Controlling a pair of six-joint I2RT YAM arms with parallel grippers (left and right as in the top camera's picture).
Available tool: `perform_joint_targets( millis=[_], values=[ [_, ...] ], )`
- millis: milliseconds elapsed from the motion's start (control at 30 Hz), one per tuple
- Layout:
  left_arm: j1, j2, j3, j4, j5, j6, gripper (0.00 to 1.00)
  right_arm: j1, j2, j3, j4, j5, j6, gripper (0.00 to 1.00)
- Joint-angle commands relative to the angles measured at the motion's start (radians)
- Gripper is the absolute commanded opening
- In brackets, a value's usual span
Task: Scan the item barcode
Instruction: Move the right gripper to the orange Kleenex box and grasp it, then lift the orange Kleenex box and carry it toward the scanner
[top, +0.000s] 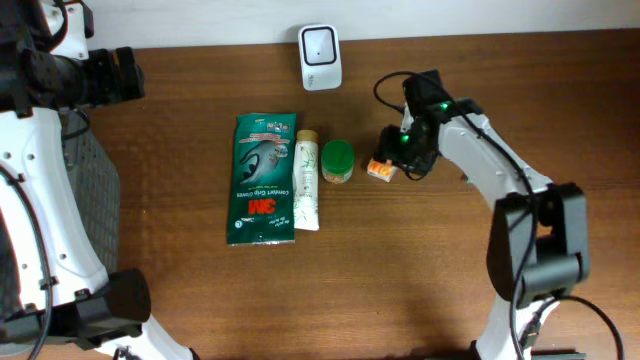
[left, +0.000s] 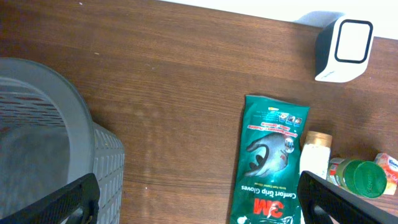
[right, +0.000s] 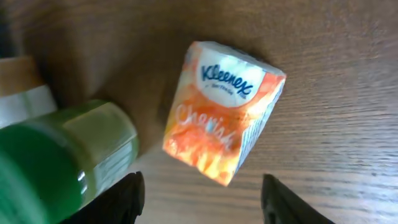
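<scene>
The jaws of the right gripper (right: 202, 198), seen apart, should be centred across the tissue pack (right: 221, 112) lying on the counter (right: 348, 124) just beside the green bottle (right: 62, 162), then closed gently.

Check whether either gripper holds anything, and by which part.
Nothing is held. The right gripper is just above the Kleenex pack, its fingers not touching it; the left gripper is open and empty.

Top-down overhead; left wrist high, right wrist close above tissue pack (right: 221, 112).
</scene>
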Motion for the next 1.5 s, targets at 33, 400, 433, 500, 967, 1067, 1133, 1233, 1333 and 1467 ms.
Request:
perform_joint_targets(
  millis=[33,400,433,500,967,1067,1133,1233,1333,1467],
  values=[
    [-0.001,0.0,0.005,0.002,0.01,0.008,0.99,0.011,0.071,-0.01,0.032,0.032,0.034,0.5],
    [-0.001,0.0,0.005,0.002,0.01,0.008,0.99,0.01,0.117,-0.01,0.055,0.041,0.034,0.23],
    [-0.001,0.0,0.005,0.002,0.01,0.008,0.99,0.01,0.118,-0.01,0.057,0.061,0.026,0.23],
    [-0.001,0.0,0.005,0.002,0.01,0.008,0.99,0.01,0.129,-0.01,0.064,0.077,-0.026,0.22],
    [-0.001,0.0,0.005,0.002,0.01,0.008,0.99,-0.116,0.071,0.191,-0.266,-0.2,-0.476,0.04],
    [-0.001,0.0,0.005,0.002,0.01,0.008,0.99,-0.192,0.06,0.285,-0.428,-0.437,-0.775,0.04],
    [-0.001,0.0,0.005,0.002,0.01,0.008,0.99,-0.247,0.06,0.316,-0.528,-0.549,-0.954,0.04],
    [-0.001,0.0,0.005,0.002,0.01,0.008,0.99,-0.295,0.062,0.317,-0.577,-0.609,-1.028,0.04],
    [-0.001,0.0,0.005,0.002,0.01,0.008,0.99,-0.306,0.061,0.317,-0.586,-0.649,-1.04,0.04],
    [-0.001,0.0,0.005,0.002,0.01,0.008,0.99,-0.292,0.061,0.317,-0.599,-0.76,-1.04,0.04]
  ],
)
